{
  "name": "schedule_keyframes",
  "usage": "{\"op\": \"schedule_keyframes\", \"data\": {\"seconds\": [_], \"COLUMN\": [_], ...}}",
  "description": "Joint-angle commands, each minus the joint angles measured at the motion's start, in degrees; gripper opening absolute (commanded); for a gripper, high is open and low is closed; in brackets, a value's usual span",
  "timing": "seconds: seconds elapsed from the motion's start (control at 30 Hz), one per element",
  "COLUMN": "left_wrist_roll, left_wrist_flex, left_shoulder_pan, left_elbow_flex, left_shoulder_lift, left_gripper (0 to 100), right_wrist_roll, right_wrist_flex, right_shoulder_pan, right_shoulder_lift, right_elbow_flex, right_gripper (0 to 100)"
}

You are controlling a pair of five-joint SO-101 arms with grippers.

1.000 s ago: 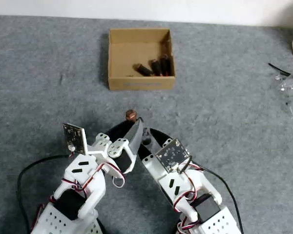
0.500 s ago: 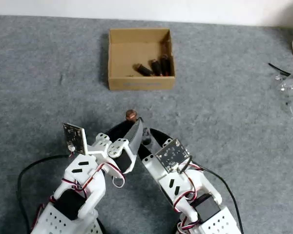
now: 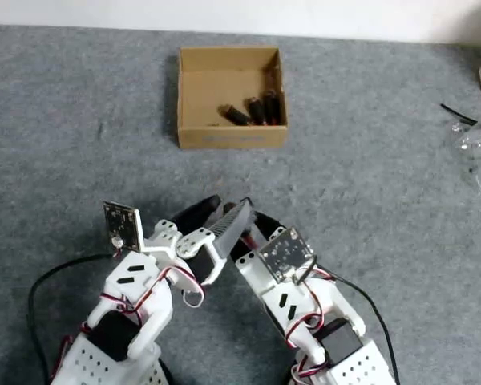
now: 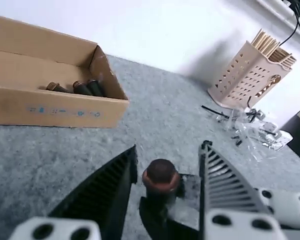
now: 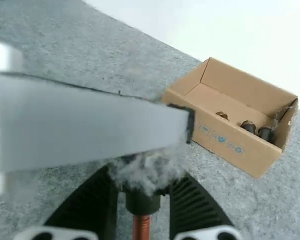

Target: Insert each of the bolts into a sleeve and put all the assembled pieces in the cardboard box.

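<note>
A copper-headed bolt (image 4: 161, 175) stands in a black sleeve (image 5: 140, 200), and its threaded end (image 5: 139, 227) sticks out of the other side. My right gripper (image 5: 140, 187) is shut on the sleeve. My left gripper (image 4: 168, 148) is open, with one finger on each side of the bolt head and not touching it. In the high view both grippers meet at mid-table, the left gripper (image 3: 231, 205) lying over the right gripper (image 3: 260, 220). The cardboard box (image 3: 231, 138) stands beyond them and holds three assembled pieces (image 3: 252, 111). The box (image 4: 55, 107) (image 5: 225, 142) is also in both wrist views.
A pale perforated holder (image 4: 250, 70) with wooden sticks stands at the far right of the grey carpeted table. Clear plastic bags (image 3: 474, 138) and a black cable lie near it. Open carpet lies between the grippers and the box.
My left gripper has opened and swung slightly right. The copper bolt head, seen past its tip before, is now covered by its finger in the high view.
</note>
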Motion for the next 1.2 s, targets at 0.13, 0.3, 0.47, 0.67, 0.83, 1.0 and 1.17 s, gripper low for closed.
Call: {"op": "schedule_keyframes", "data": {"seconds": [0.13, 0.3, 0.47, 0.67, 0.83, 1.0, 1.17], "left_wrist_roll": [0.26, 5.89, 11.34, 11.96, 11.78, 11.52, 8.88], "left_wrist_flex": [0.09, 0.09, 0.09, -0.09, -0.18, -0.18, -0.18], "left_shoulder_pan": [-0.13, -6.02, -13.58, -15.16, -15.43, -17.98, -24.66], "left_elbow_flex": [-2.51, -4.62, -6.55, -6.73, -6.37, -5.14, -3.91], "left_shoulder_lift": [-0.84, -0.84, -0.84, -0.84, -0.84, -0.66, -0.66], "left_gripper": [20, 20, 20, 20, 20, 20, 20], "right_wrist_roll": [-0.09, -0.09, -0.09, -0.09, 0.00, 2.73, 2.81], "right_wrist_flex": [-1.54, -1.54, -1.54, -1.63, -1.80, -1.80, -1.80], "right_shoulder_pan": [1.10, 3.30, 3.12, 3.21, 3.47, 4.62, 4.70], "right_shoulder_lift": [-0.66, -0.66, -0.66, -0.66, -0.66, -0.66, -0.66], "right_elbow_flex": [0.22, 0.22, 1.19, 1.80, 1.89, 1.98, 2.51], "right_gripper": [0.5, 0.5, 0.5, 0.5, 0.5, 0.5, 0.5]}}
